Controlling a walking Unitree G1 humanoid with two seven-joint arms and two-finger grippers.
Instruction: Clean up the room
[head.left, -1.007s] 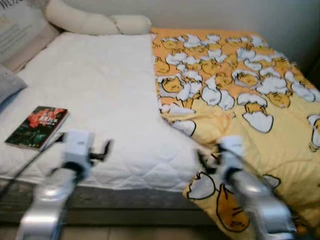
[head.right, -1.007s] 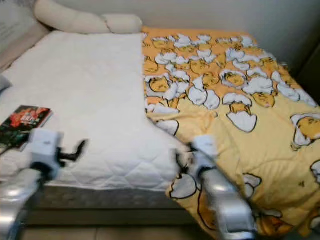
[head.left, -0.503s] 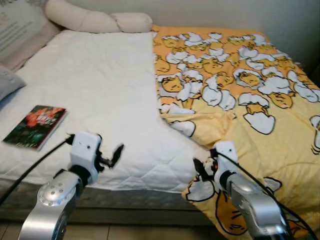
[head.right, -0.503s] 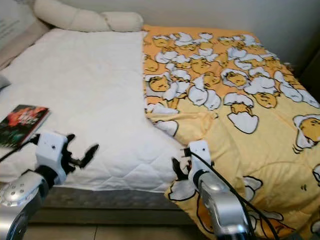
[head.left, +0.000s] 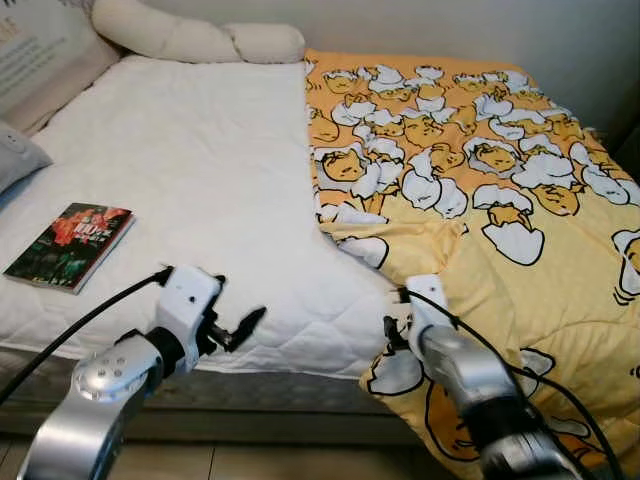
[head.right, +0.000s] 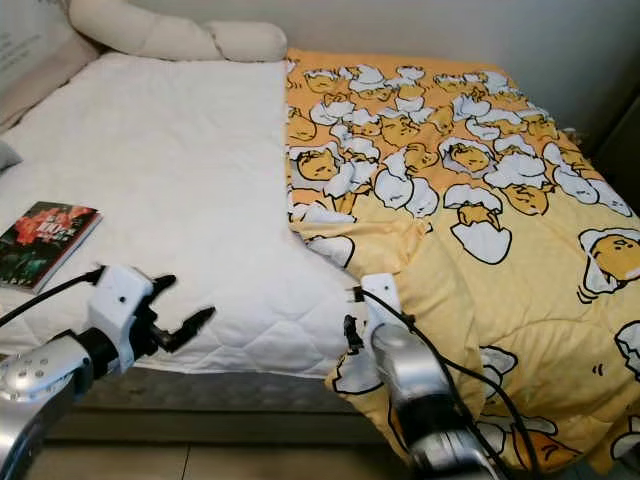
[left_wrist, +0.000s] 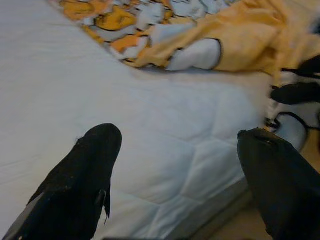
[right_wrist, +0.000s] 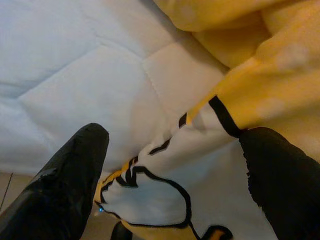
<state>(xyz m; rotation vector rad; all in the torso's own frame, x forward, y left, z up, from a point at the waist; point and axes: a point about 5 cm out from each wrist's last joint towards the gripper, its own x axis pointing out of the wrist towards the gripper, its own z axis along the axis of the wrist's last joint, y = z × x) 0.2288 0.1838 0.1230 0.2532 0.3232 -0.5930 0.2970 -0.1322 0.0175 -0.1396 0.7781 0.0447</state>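
Half the white mattress lies under a yellow cartoon-print blanket; both grippers' fingers spread apart.

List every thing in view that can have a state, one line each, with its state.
Blanket: pulled aside, covering the bed's right half, its corner hanging over the front edge.
Mattress: left half uncovered.
Book: closed, lying flat on the mattress.
Long pillow: lying along the head of the bed.
Left hand: open, holding nothing, above the front edge.
Right hand: open, at the blanket's hanging corner.
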